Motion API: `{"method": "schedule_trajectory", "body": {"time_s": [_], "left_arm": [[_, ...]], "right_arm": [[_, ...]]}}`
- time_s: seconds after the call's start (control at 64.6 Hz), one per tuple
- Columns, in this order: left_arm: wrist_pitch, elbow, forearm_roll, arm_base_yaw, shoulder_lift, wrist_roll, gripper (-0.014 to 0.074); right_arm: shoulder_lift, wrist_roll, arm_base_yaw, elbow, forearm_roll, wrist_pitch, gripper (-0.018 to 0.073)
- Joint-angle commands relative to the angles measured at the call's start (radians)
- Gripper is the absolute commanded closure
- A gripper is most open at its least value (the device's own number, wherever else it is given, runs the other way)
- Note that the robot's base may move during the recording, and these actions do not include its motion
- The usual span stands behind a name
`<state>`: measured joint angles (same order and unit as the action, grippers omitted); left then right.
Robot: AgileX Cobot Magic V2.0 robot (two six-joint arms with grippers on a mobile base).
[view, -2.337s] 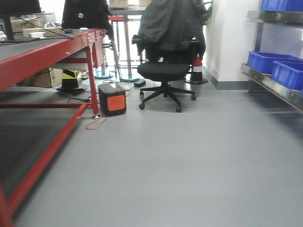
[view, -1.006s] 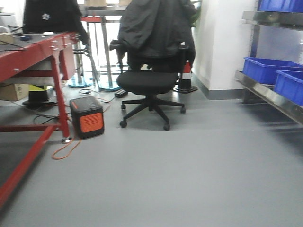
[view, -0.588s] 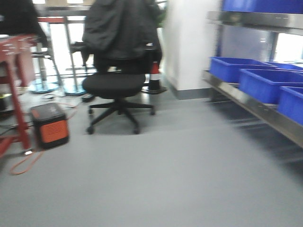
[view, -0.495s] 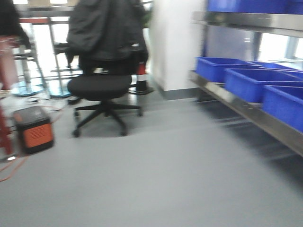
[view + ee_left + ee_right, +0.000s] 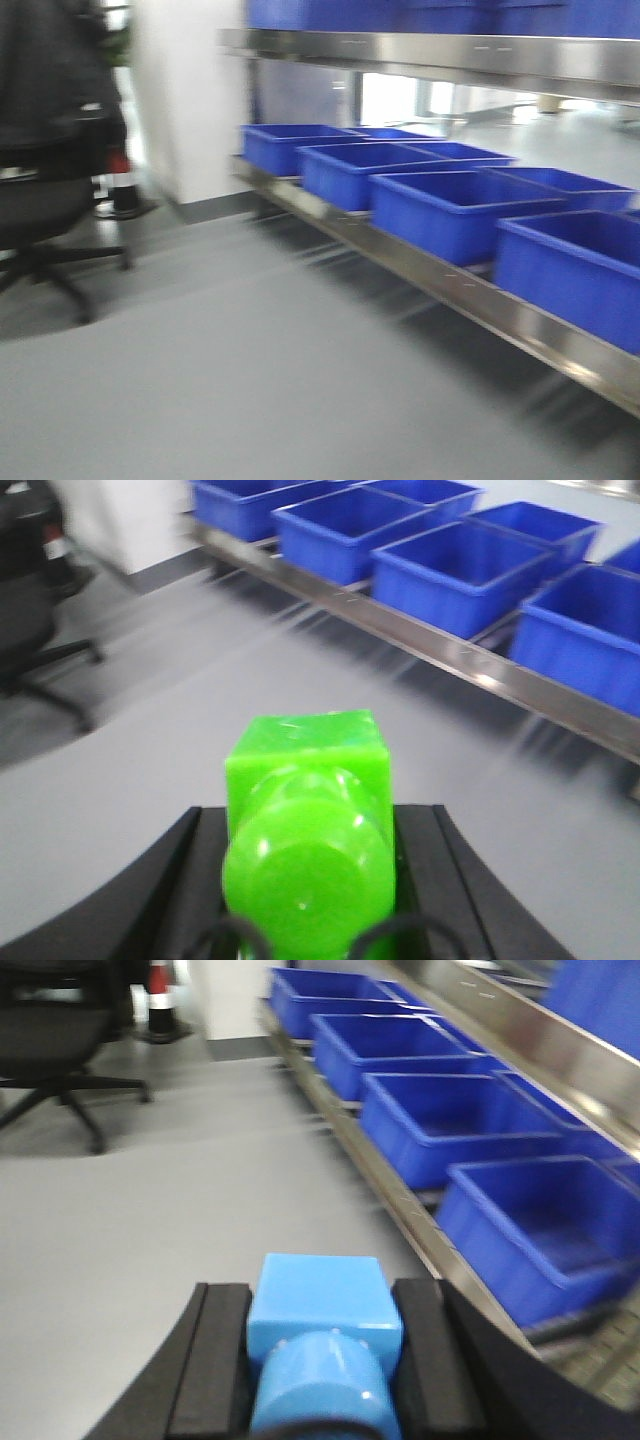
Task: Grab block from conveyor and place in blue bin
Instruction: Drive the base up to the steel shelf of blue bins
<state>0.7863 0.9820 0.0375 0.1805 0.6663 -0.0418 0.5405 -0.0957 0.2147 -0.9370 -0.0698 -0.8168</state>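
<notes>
While the robot faces a row of open blue plastic bins (image 5: 450, 225) on a long shiny steel shelf (image 5: 500, 305), both arms carry something. The left gripper (image 5: 312, 850) is closed on a bright green plastic block (image 5: 305, 765), squeezed between its black fingers (image 5: 195, 880). The right gripper (image 5: 322, 1335) hugs a light blue plastic block (image 5: 320, 1295) the same way. The conveyor is not in sight. The bins lie ahead and off to the right of both blocks, well apart from them across the grey floor (image 5: 250, 380). The right arm looks nearer, so it may reach a bin first.
</notes>
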Motion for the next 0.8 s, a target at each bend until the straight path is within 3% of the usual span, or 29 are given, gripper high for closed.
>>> {"method": "schedule_trajectory", "body": {"time_s": [0.0,0.789], "left_arm": [[-0.019,0.010,-0.002,0.004,-0.005,0.007,0.0707],[-0.019,0.010,-0.002,0.004,-0.005,0.007,0.0707]], "right_arm": [[-0.004,-0.005,0.002,-0.011,0.004,0.017,0.0712],[-0.004,-0.005,0.002,-0.011,0.004,0.017,0.0712]]}}
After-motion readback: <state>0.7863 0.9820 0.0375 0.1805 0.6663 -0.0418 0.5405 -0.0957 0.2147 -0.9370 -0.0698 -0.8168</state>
